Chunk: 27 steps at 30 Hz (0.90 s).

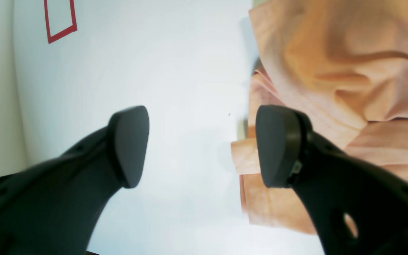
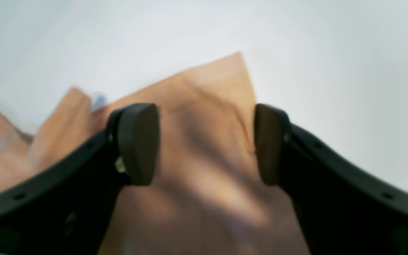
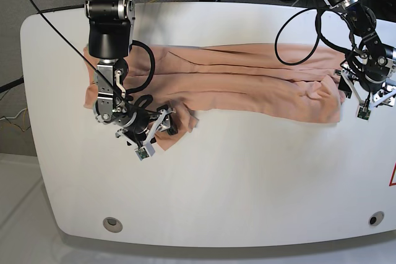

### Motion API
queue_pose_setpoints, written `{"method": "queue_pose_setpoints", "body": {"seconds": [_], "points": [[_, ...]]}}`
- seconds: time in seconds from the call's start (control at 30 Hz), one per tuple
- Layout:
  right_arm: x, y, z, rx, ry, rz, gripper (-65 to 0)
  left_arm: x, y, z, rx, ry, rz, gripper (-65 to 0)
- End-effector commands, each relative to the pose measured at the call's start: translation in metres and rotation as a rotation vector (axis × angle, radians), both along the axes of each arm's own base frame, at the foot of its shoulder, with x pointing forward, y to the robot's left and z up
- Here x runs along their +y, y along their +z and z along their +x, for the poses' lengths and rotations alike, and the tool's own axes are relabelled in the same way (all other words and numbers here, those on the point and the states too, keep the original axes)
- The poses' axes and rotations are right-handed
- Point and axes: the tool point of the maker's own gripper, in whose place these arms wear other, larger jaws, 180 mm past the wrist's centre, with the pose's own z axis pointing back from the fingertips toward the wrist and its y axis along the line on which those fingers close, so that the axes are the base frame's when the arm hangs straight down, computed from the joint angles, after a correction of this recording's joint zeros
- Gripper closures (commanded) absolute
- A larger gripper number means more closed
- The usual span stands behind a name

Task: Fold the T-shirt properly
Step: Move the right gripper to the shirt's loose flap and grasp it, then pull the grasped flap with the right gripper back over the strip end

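Observation:
The peach T-shirt [image 3: 247,81] lies stretched in a wrinkled band across the far half of the white table [image 3: 247,177]. In the base view my right gripper [image 3: 159,123] hovers over the shirt's lower left corner. The right wrist view shows that gripper [image 2: 204,143] open, its pads either side of a pointed flap of the shirt [image 2: 207,106], with nothing pinched. My left gripper [image 3: 369,91] is at the shirt's right end. It stands open [image 1: 204,147] with mostly bare table between the pads, and the right pad [image 1: 278,145] sits over the bunched edge of the shirt [image 1: 331,71].
A red tape outline [image 1: 60,19] marks the table beyond the left gripper and shows at the base view's right edge [image 3: 392,177]. Two round holes [image 3: 112,222] [image 3: 372,219] sit near the table's front edge. Cables hang from both arms over the shirt.

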Motion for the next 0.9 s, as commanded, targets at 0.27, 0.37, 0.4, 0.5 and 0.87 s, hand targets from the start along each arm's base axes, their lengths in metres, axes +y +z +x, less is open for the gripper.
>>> {"method": "queue_pose_setpoints", "body": {"seconds": [0.27,0.37,0.4,0.5,0.87], "points": [[-0.005,-0.009,-0.014,0.063,0.022,-0.056,-3.7,0.003,0.015,0.008,-0.05,-0.005,0.017,-43.2],[-0.005,-0.009,-0.013,0.063,0.022,-0.056,0.0,0.003,0.015,0.008,-0.05,-0.004,0.015,-43.2],[-0.005,-0.008,-0.013,0.061,0.022,-0.057,-1.1,0.003,0.015,0.008,-0.05,-0.004,0.015,-43.2],[-0.004,-0.008,-0.013,0.063,0.023,-0.056,0.0,0.003,0.015,0.008,-0.05,-0.004,0.015,-43.2],[0.001,0.023,-0.01,-0.001,0.04,-0.1,0.0,0.003,0.015,0.008,-0.05,-0.004,0.015,-43.2]]}}
